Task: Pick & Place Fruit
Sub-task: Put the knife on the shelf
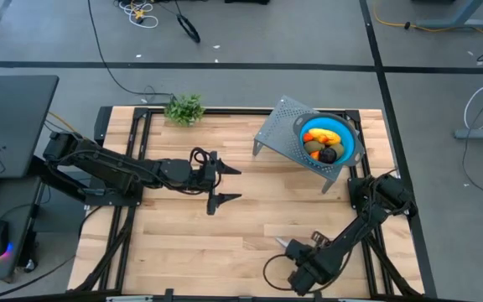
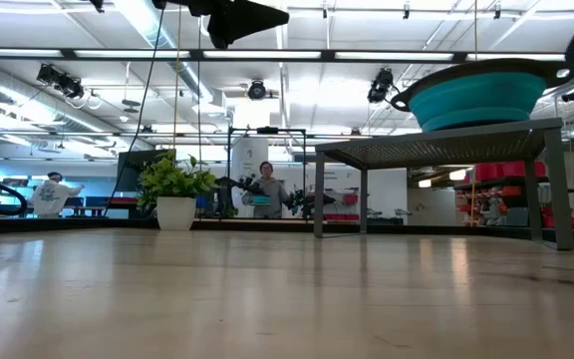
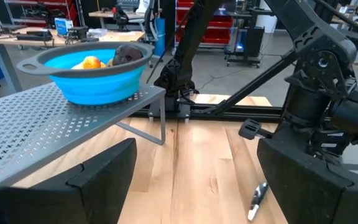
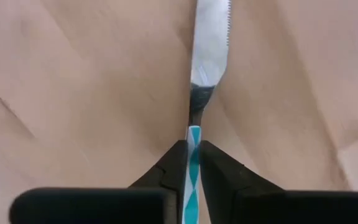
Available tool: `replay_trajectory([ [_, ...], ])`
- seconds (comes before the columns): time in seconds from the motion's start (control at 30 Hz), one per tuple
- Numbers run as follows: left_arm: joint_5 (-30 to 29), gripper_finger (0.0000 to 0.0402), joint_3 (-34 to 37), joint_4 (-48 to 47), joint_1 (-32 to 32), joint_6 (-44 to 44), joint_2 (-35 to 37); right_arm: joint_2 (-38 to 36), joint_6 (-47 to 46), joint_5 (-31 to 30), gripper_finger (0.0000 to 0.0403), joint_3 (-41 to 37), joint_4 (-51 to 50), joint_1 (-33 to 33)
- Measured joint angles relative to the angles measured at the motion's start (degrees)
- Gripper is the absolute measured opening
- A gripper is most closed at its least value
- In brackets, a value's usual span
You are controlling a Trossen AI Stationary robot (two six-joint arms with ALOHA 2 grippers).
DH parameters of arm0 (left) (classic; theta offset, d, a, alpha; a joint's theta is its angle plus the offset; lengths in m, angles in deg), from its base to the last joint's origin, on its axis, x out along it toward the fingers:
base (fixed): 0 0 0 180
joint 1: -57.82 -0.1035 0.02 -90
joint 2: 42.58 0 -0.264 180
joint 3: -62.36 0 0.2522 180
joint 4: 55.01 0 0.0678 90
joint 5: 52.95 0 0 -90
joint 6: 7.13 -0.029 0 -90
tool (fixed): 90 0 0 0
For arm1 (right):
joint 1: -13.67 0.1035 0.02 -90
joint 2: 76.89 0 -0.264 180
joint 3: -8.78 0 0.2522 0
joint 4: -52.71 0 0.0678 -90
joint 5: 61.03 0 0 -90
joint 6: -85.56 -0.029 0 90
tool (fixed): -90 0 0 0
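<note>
Right gripper low at table's near edge, fingers clenched on blue handle of knife — blade runs straight ahead from fingertips, flat on wood. Fruit all in blue bowl on grey rack, far right corner. Left gripper mid-table, spread wide, empty — nearer bowl.

- The fruit lies heaped in a blue bowl on a raised perforated grey stand.
- Orange, yellow, olive-green and dark purple pieces show, touching one another.
</note>
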Motion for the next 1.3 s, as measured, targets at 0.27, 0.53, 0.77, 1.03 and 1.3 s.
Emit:
replay_trajectory([
  [0.27,0.02,0.0345,0.00,-0.89,0.40,0.82,0.00,-0.08,1.66,2.26,0.0033,0.02,-2.06,-0.48],
  [0.53,0.02,0.0345,0.00,-1.61,0.40,1.18,0.00,-1.06,3.54,1.24,0.0032,0.61,-2.59,-0.68],
  [0.77,0.02,0.0345,0.00,-1.55,0.41,1.24,0.00,-5.39,4.01,-7.56,0.0032,1.75,-4.60,-0.67],
  [1.03,2.96,0.0345,0.00,-1.38,0.44,1.24,0.00,-13.70,3.05,-27.50,0.0031,1.77,-9.48,1.05],
  [1.3,7.72,0.0345,0.00,-1.32,0.44,-3.64,0.01,-22.80,7.97,-41.82,0.0031,1.77,-9.43,0.95],
])
